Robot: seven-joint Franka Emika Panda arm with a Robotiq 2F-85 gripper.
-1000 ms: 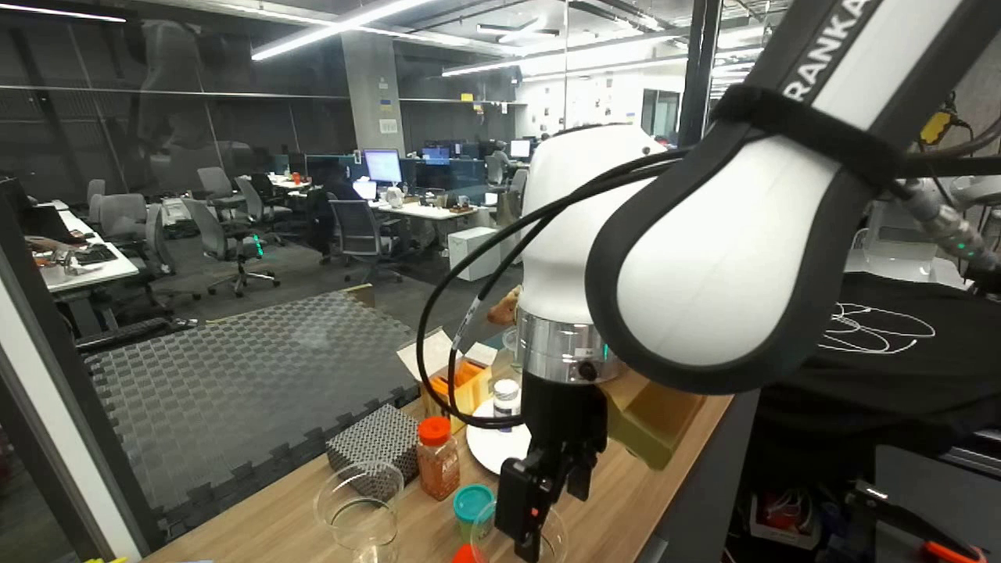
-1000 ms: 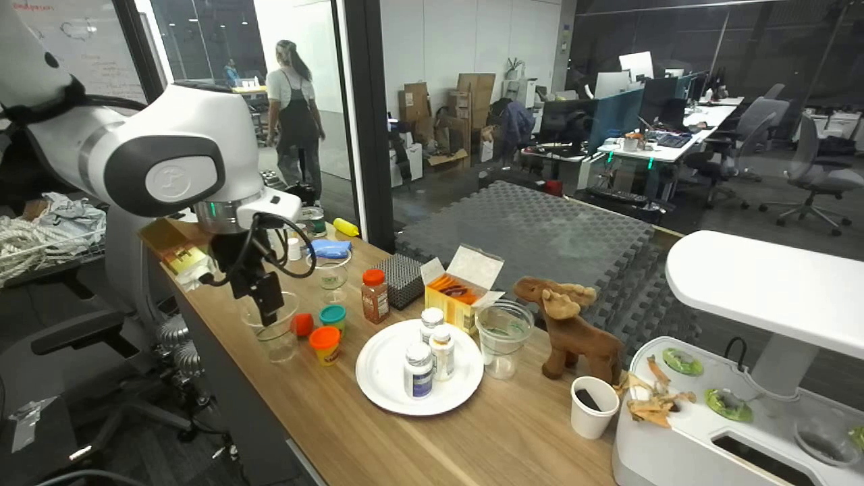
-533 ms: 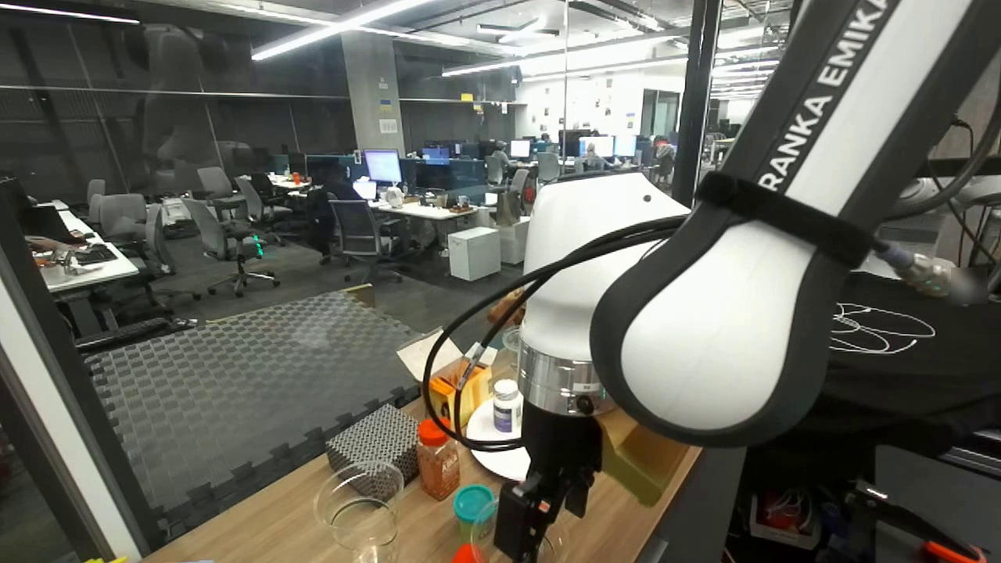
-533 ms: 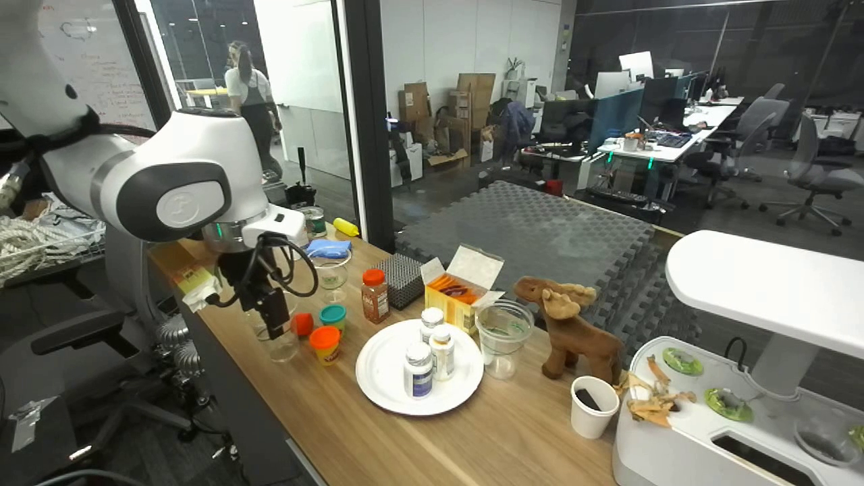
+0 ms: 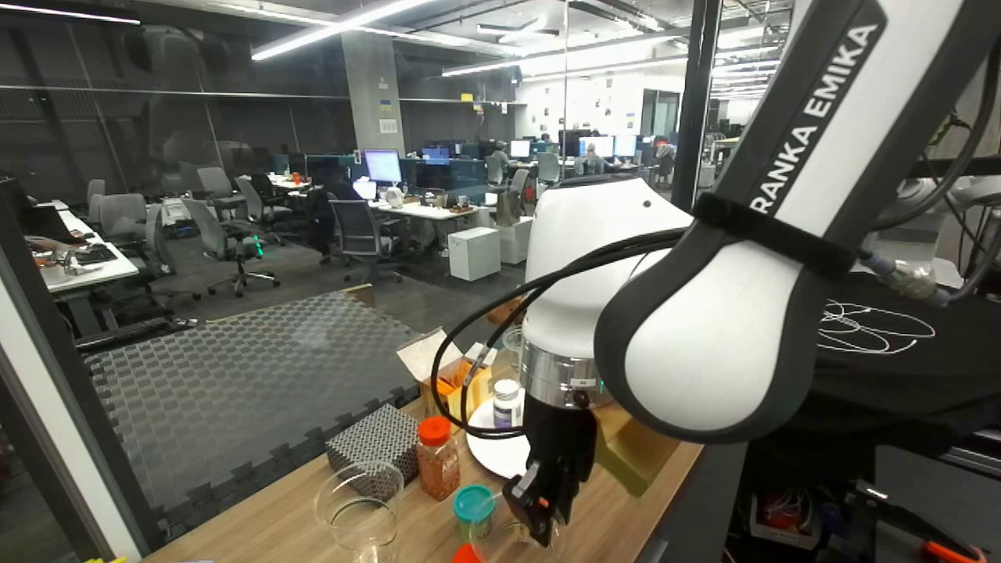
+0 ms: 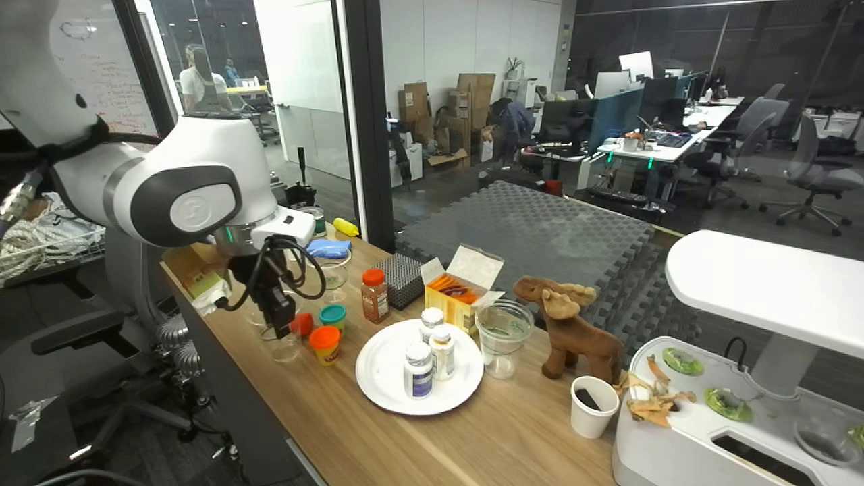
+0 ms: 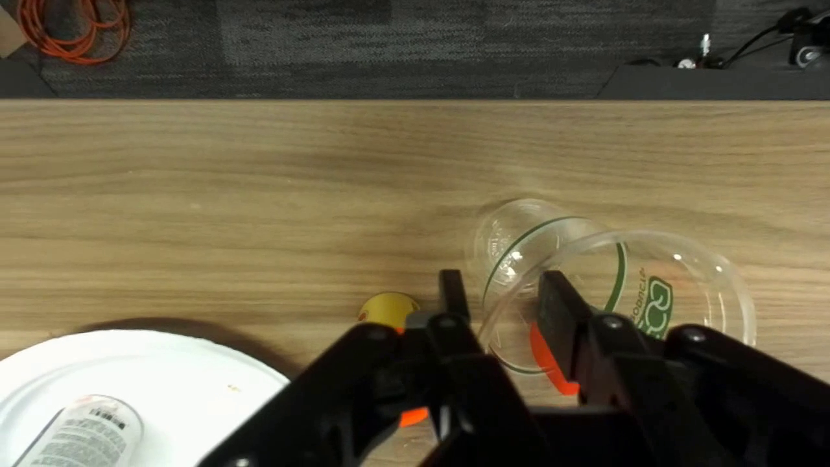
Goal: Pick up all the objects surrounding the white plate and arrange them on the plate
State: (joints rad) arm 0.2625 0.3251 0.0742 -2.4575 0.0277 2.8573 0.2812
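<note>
Claw (image 7: 502, 285) closing, clear cup (image 7: 619, 275) seen partly between; judged light, slippery, easily crushed; should be pinched gently at rim.

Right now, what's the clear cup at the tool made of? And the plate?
The clear cup looks glossy, probably plastic, from its see-through wall and highlights. The plate looks matte, likely paper or foam, judging by its dull rim.
</note>
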